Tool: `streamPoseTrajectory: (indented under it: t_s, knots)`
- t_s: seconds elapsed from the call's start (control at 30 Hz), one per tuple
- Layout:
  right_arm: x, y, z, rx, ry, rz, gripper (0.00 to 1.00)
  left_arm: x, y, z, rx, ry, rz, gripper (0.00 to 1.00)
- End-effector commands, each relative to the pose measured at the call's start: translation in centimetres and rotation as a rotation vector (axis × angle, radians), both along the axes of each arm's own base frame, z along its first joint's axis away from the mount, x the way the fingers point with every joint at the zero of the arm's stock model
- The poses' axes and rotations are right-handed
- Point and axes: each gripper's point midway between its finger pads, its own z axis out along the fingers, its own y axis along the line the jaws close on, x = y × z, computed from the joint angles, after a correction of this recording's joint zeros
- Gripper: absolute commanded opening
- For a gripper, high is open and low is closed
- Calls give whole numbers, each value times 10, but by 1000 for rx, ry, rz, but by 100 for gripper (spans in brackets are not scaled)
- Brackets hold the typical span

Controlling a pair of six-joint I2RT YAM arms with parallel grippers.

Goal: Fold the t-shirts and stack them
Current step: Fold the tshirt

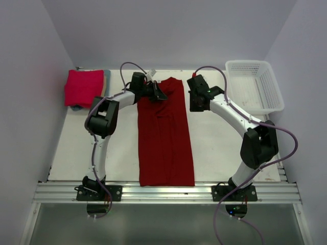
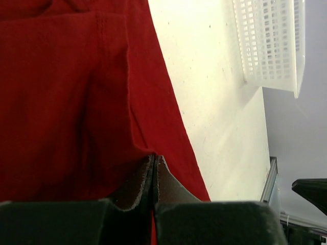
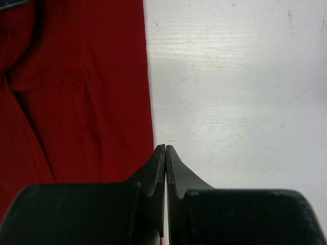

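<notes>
- Left wrist view: the left gripper (image 2: 155,159) is clenching, its dark jaws meeting tip to tip on a raised ridge of the dark crimson t-shirt (image 2: 66,102); a red sliver is showing between the jaws, so cloth is being pinched.
- The right gripper (image 3: 165,149) is likewise clenching, hovering by the shirt's right edge where red meets white. A thin red line is showing low between the jaws, but it is shut on nothing, with the edge lying below.
- In the top view, both grippers are at the far end of the crimson shirt, one at each side.
- The crimson shirt is lying mid-table as a long narrow strip, sides already folded in, running from the far end to the near edge. The cloth is soft and matte, with seams and shallow creases.
- Step in hand, as judged: straightening the folded-in cloth with the left gripper.
- The next move is calling for the left gripper letting go of the cloth and closing again.
- The pinkish-red t-shirt (image 1: 83,87) is resting folded at the far left, on top of the blue-grey t-shirt (image 1: 75,107).
- The table (image 1: 219,148) is showing white and faintly scuffed.
- The white mesh basket (image 1: 254,62), rigid plastic lattice, is standing at the far right.
</notes>
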Motion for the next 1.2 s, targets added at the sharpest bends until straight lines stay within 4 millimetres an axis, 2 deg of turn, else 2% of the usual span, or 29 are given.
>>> streamPoseTrajectory:
  t_s: [0.0,0.3,0.37,0.4,0.47,0.5,0.6,0.67,0.7,0.73,0.8,0.83,0.87,0.9,0.93,0.97,1.0,1.03,1.07,1.1,1.13,1.17]
  knots:
    - [4,-2,21,32,-62,-5,0,-5,-13,1,-13,1,-43,0]
    - [7,0,20,42,-59,-1,0,-29,-36,-9,-11,24,-101,0]
    - [7,2,19,43,-55,2,0,-31,-41,-3,-26,7,-112,11]
    - [6,2,19,45,-54,2,0,-33,-43,-2,-34,3,-115,23]
    - [7,1,17,42,-52,-1,0,-33,-44,4,-41,-14,-118,37]
    - [7,1,17,40,-52,2,0,-34,-43,6,-42,-12,-119,49]
    - [7,1,17,41,-52,1,0,-36,-41,13,-29,-30,-116,68]
    - [8,2,17,42,-50,4,2,-35,-38,29,-19,-65,-107,72]
    - [8,2,18,43,-51,4,3,-35,-34,30,3,-68,-89,77]
    - [8,2,18,44,-53,2,3,-34,-32,49,11,-116,-82,77]
    - [7,3,20,49,-53,7,3,-31,-21,60,52,-160,-38,80]
    - [6,3,20,50,-52,9,3,-32,-17,82,56,-207,-21,80]
    - [6,3,20,51,-55,11,3,-31,-12,91,72,-233,-4,80]
    - [6,3,23,55,-62,13,3,-32,-4,91,113,-250,20,81]
    - [5,3,21,55,-60,14,4,-35,1,114,117,-298,37,81]
    - [5,4,21,63,-62,19,5,-38,6,120,128,-316,49,82]
    - [4,6,21,73,-61,25,6,-43,14,115,155,-311,69,82]
    - [-1,11,18,107,-39,50,6,-55,21,126,171,-318,79,82]
    - [-3,16,17,133,-39,62,6,-68,30,107,201,-273,87,80]
    - [-7,22,16,166,-29,80,6,-77,37,101,218,-254,95,73]
    - [-21,27,8,208,12,110,6,-89,42,109,215,-265,103,66]
    - [-23,33,8,247,4,120,5,-100,47,104,218,-245,106,55]
